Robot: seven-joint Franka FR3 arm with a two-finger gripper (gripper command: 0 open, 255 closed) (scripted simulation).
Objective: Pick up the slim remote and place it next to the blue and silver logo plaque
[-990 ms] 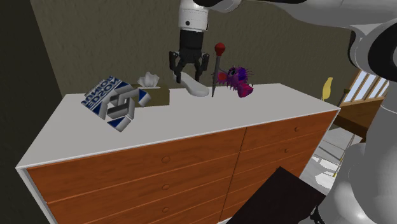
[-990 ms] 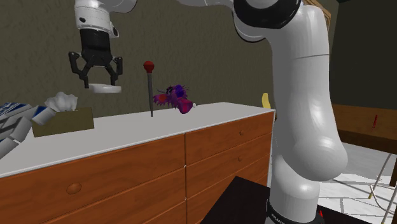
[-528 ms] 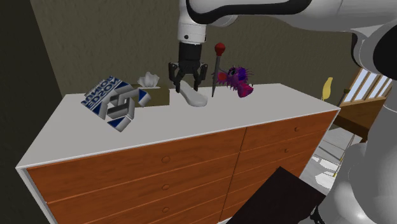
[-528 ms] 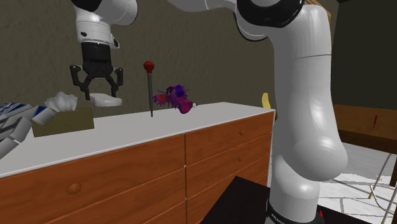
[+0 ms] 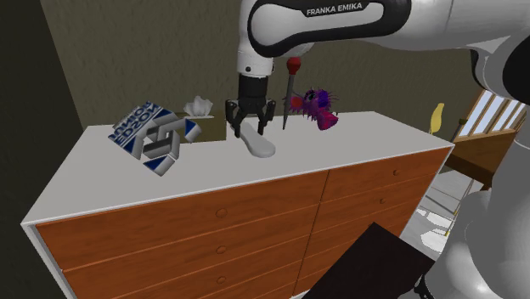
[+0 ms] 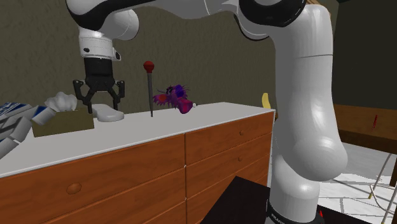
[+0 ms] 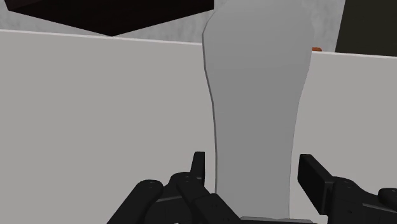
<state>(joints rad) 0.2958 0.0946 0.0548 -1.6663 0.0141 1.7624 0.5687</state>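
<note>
Just beside the tissue box (image 6: 63, 122), the gripper (image 5: 248, 132) has its jaws narrowly astride the slim remote (image 7: 257, 114); whether they grip it is unclear.

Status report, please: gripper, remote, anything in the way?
Gripper shut on slim remote. Remote low at dresser top. Tissue box close by, toward logo plaque.

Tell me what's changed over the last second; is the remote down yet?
The gripper came down, carrying the pale grey remote from mid-air to the white dresser top; it now looks at or just above the surface. Nothing was let go: the gripper stays clamped on it. The logo plaque, tissue box, red-knobbed stick and purple toy have not moved.
</note>
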